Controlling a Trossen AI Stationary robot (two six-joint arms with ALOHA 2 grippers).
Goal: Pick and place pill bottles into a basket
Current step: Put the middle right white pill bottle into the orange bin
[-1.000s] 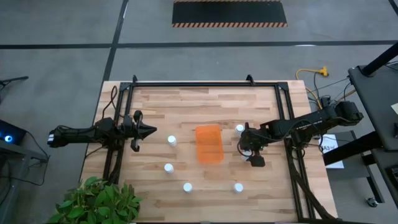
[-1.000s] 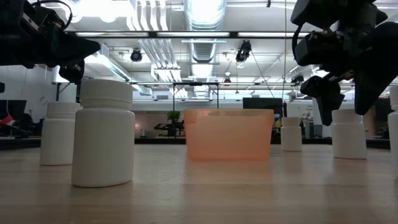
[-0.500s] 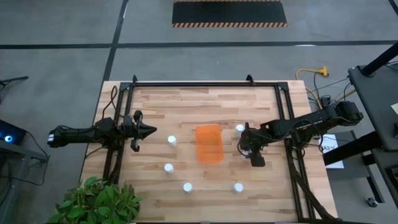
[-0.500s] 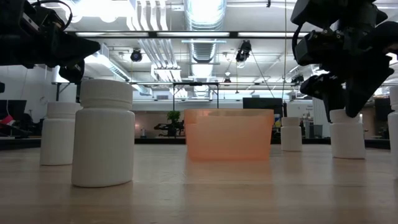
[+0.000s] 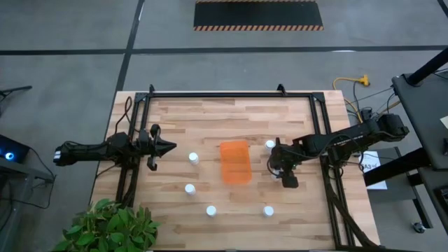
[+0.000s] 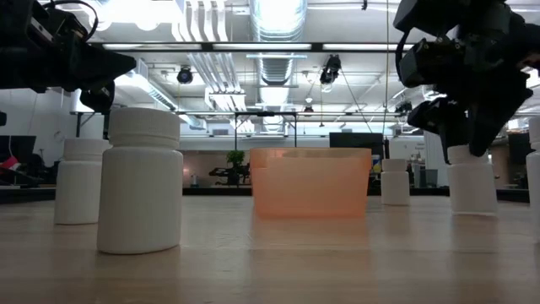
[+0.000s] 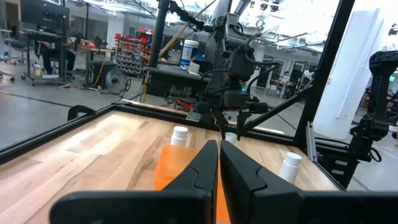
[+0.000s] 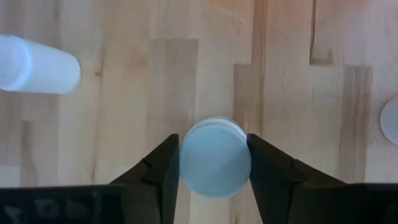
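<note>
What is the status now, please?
Right gripper shut on a pill bottle, right of the basket. Left gripper shut, waiting left. Nothing in the way.

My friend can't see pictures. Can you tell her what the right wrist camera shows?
Seen from straight above, the right gripper is closed on the round white cap of a pill bottle over the wooden table. Another bottle stands nearby.

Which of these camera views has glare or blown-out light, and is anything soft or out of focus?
Low view: ceiling lights blow out white, the nearest pill bottle sharp. Left wrist view: left gripper looms dark and soft, bright ceiling lights behind. Right wrist view: even light, the cap between the right gripper fingers slightly soft. High view: flat, no glare.
</note>
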